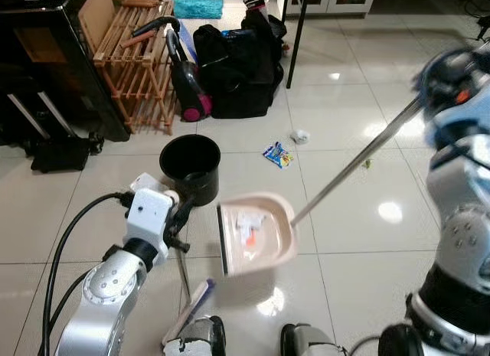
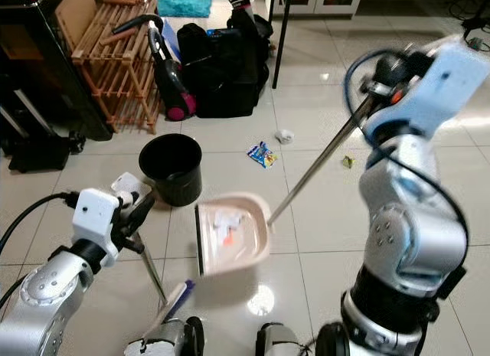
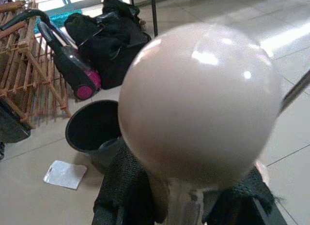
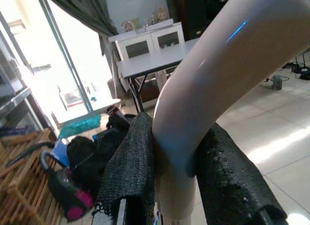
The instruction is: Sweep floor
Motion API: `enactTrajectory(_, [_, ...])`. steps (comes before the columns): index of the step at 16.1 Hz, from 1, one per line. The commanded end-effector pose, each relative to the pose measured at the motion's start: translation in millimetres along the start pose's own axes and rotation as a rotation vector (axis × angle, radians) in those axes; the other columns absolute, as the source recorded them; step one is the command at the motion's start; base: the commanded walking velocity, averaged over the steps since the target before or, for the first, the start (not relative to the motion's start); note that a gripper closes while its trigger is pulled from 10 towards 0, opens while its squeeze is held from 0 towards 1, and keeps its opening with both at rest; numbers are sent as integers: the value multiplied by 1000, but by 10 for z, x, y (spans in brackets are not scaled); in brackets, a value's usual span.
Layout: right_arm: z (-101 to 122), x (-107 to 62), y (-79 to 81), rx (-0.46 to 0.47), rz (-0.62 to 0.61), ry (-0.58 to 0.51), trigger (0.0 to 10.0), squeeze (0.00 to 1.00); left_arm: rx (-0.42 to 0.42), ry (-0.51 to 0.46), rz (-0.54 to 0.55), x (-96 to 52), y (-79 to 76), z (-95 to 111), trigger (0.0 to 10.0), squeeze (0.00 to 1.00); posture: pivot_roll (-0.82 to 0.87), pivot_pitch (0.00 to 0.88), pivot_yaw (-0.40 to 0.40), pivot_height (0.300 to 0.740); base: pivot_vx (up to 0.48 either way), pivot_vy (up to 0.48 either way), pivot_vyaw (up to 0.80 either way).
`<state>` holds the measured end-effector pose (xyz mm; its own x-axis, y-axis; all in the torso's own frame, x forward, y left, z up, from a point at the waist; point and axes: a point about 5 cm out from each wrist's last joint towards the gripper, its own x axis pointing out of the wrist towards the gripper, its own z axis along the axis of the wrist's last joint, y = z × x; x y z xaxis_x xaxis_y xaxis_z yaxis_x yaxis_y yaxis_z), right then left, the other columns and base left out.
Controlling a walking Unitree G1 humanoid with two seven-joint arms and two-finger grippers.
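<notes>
A pale pink dustpan (image 1: 260, 235) with white and orange scraps in it sits just right of the black bin (image 1: 190, 164), tilted. Its long metal pole (image 1: 352, 168) runs up to my right gripper (image 2: 373, 92), which is shut on the pole's curved pink handle (image 4: 193, 89). My left gripper (image 1: 181, 216) is shut on the broom stick (image 1: 183, 273), below its round pink knob (image 3: 198, 99). The broom head (image 1: 188, 311) rests low by my feet. A blue wrapper (image 1: 277, 154), a white crumpled scrap (image 1: 299, 135) and a small green bit (image 1: 367, 164) lie on the tiles beyond the dustpan.
A wooden rack (image 1: 142, 61), an upright vacuum cleaner (image 1: 186, 84) and black bags (image 1: 237, 69) stand at the back left. A dark cabinet (image 1: 46, 65) is at far left, and a table leg (image 1: 295, 38) behind the bags. A white paper (image 2: 126, 184) lies left of the bin.
</notes>
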<state>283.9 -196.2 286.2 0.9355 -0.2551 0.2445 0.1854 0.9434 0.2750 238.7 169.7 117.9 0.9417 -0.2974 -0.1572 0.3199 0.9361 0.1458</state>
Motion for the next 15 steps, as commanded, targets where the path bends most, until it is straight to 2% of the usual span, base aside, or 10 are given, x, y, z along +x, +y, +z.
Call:
enactTrajectory(1, [67,31,-2,13,-3,-18,10000,0,6,-23,8,-9,23,39,10000,0,-57,194,13,740,266,0,0])
enactTrajectory(5, [198,139,82,23,28,-46,10000,0,7,-20,6,-3,24,33,10000,0,-49,180,16,740,332,0,0])
enactTrajectory(7, [340,215,148,37,47,-82,10000,0,8,-24,5,14,35,47,10000,0,-48,177,20,740,351,0,0])
enactTrajectory(10, [481,291,222,45,73,-109,10000,0,7,-26,6,13,45,42,10000,0,-46,167,21,740,352,0,798])
enactTrajectory(15, [548,337,254,75,79,-131,10000,0,15,-25,9,18,66,35,10000,0,-36,148,27,740,351,0,0])
